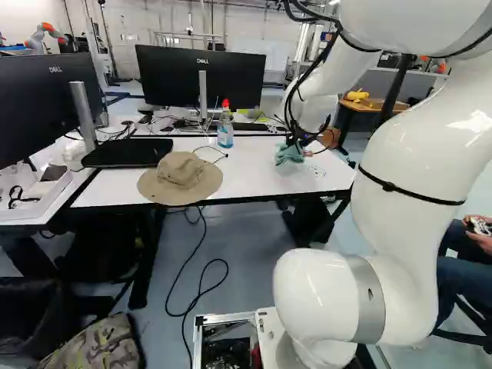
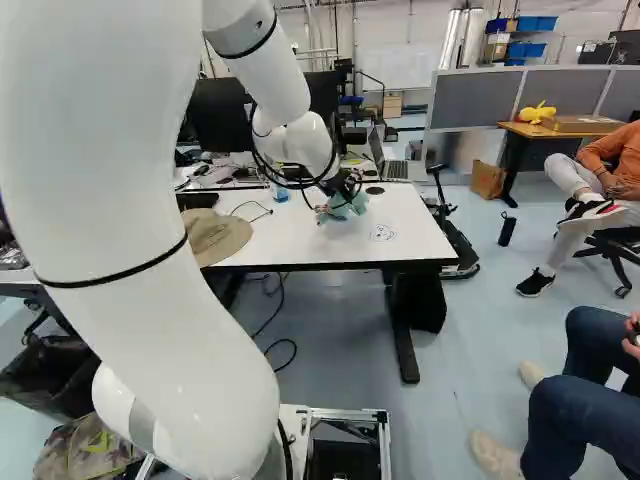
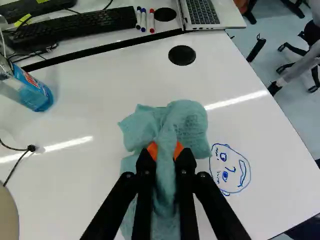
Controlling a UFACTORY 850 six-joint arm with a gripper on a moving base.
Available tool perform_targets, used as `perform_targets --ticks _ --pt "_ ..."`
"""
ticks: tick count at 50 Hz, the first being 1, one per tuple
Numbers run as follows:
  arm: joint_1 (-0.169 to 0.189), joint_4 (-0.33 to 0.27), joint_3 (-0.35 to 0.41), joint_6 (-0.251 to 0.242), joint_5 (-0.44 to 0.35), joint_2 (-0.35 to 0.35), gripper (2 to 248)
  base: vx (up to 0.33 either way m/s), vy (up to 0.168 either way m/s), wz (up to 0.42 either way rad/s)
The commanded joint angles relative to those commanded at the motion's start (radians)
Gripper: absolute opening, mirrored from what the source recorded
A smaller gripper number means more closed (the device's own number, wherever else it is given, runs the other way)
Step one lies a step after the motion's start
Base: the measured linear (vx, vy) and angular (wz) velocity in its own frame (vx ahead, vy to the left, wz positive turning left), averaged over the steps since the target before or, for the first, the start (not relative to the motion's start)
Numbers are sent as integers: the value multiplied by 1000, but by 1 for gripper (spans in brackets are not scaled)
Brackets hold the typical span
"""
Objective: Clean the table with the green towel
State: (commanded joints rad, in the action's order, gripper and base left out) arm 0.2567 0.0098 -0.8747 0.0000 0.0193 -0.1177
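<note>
Gripper (image 3: 165,150) is pinching the bunched towel (image 3: 190,122) near the drawn face (image 3: 230,169) in the wrist view, fingers slightly apart, and I'm watching for folds slipping under drag. Left base view: a wide leftward sweep risks tipping the bottle (image 1: 225,129) or shoving the hat (image 1: 183,173). Right base view: I'm judging that overreaching rightward risks running off the table (image 2: 412,232).

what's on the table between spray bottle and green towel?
Nothing: wrist view shows bare white tabletop between the spray bottle and the towel, which the claw grips.
</note>
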Motion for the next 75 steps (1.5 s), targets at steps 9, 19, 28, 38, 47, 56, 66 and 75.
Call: perform_targets --ticks 9,19,28,38,47,56,66,75 --pt "30 0 5 0 -18 4 53 0 0 0" --pt "58 0 19 0 -41 10 53 0 0 0" --pt "79 0 35 0 -70 6 53 0 0 0" --pt "104 0 32 0 -104 -20 53 0 0 0" --pt "119 0 22 0 -135 -50 53 0 0 0" --pt "121 0 17 0 -162 -75 53 0 0 0" --pt "121 0 13 0 -189 -102 53 0 0 0" --pt "121 0 8 0 -211 -126 53 0 0 0"
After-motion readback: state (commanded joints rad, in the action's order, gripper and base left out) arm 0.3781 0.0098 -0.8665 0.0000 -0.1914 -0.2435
